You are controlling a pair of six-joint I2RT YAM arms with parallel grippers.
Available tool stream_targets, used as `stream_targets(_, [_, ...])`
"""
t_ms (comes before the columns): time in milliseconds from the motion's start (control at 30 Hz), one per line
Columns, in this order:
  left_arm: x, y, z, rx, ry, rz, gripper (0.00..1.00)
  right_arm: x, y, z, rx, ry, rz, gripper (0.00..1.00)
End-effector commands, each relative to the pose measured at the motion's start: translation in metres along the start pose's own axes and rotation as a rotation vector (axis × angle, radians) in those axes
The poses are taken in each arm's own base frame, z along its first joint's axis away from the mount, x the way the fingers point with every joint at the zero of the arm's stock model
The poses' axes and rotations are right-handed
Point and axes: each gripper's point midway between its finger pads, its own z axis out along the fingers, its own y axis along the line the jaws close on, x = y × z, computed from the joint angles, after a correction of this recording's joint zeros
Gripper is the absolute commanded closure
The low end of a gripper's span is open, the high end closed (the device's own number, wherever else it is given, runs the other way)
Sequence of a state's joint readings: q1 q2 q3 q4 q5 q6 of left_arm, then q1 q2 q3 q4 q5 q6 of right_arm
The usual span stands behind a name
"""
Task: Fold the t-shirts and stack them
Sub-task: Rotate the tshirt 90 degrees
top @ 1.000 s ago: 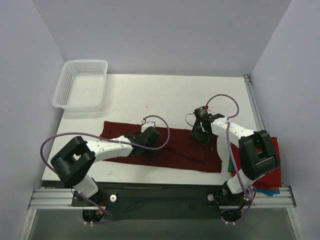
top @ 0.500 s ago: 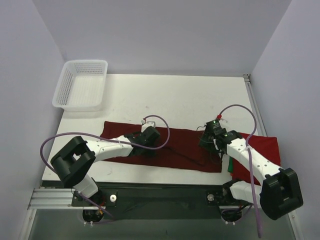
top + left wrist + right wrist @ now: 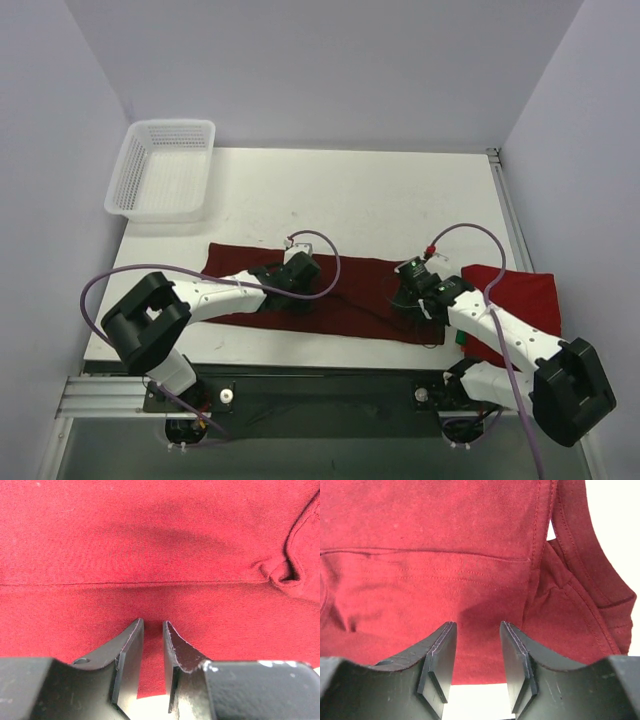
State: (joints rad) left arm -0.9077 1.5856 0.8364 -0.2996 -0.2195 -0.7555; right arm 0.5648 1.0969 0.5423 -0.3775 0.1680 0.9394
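We list: dark maroon t-shirt (image 3: 355, 285) flat on counter (image 3: 350, 190), lower centre; left gripper (image 3: 153, 623) narrowly parted, right gripper (image 3: 477, 625) spread, both over it

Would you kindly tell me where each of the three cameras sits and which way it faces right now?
Top external: fixed above and behind the arms, looking down on the table; both arms show whole, bases at the bottom, over the maroon t-shirt.
Left wrist: on the left arm's wrist, looking past the left gripper onto maroon cloth; only its two fingers show.
Right wrist: on the right arm's wrist, looking past the right gripper at a stitched sleeve seam; only its fingers show.
Shared: all three views show the same maroon t-shirt.
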Motion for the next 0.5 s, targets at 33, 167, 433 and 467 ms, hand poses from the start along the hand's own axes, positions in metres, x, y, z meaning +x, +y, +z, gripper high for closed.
stream_targets(33, [0.02, 0.007, -0.002, -0.006, 0.081, 0.015, 0.67, 0.006, -0.004, 0.012, 0.051, 0.014, 0.0, 0.6])
stream_targets(167, [0.027, 0.009, 0.0, -0.008, 0.097, 0.009, 0.67, 0.001, 0.001, 0.022, 0.061, 0.052, -0.022, 0.6])
stream_targets(433, [0.029, -0.022, 0.004, 0.112, 0.121, -0.118, 0.67, -0.041, 0.018, 0.046, 0.064, 0.116, -0.019, 0.61])
stream_targets(467, [0.027, -0.027, 0.004, 0.127, 0.118, -0.142, 0.67, -0.049, 0.026, 0.046, 0.045, 0.119, -0.047, 0.61])
